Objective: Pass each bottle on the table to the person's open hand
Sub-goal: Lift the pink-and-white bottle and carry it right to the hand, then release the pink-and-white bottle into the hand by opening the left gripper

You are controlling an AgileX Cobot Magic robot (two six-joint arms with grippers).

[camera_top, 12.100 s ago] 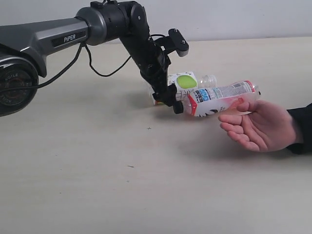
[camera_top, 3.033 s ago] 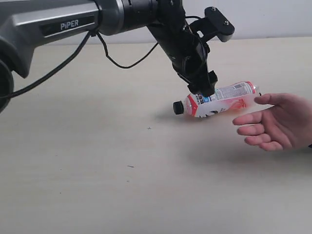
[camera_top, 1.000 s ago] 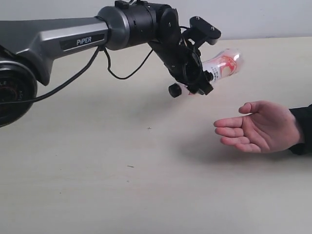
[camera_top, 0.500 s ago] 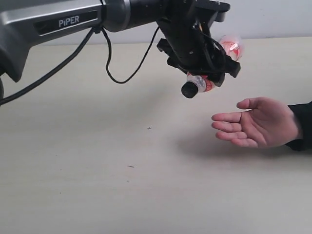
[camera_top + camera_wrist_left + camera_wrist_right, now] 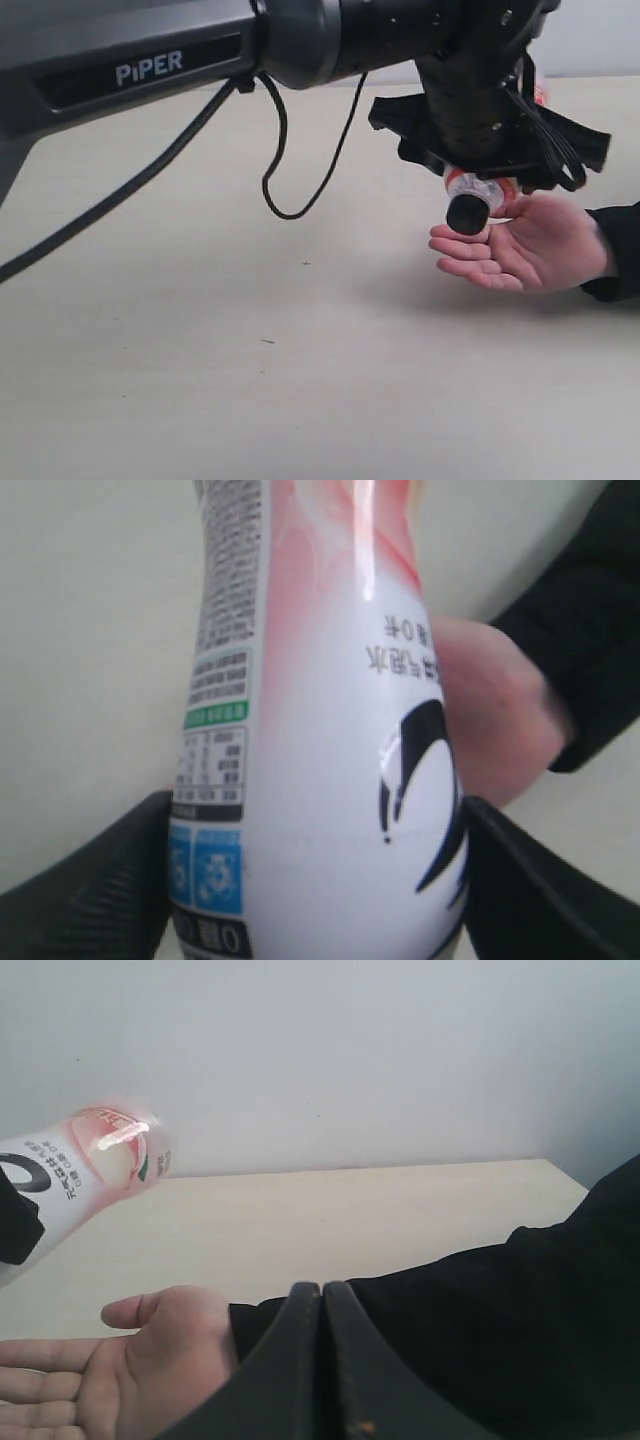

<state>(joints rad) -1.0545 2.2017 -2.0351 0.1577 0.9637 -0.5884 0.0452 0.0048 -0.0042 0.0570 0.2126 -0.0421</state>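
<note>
The bottle (image 5: 320, 730) is pink-red and white with a black cap (image 5: 466, 215); the tabletop (image 5: 200, 380) is pale cream; the sleeve (image 5: 618, 250) is black.

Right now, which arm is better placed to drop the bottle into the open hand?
Left. The left gripper holds the pink-red bottle over the person's open hand; the right gripper is shut and empty.

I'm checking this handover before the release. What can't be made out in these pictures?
- Exterior view: the arm's wrist hides most of the bottle; whether the cap touches the hand is unclear.
- Left wrist view: the bottle's cap is cut off by the edge; the hand behind is blurred.
- Right wrist view: an edge cuts off part of the hand.
</note>
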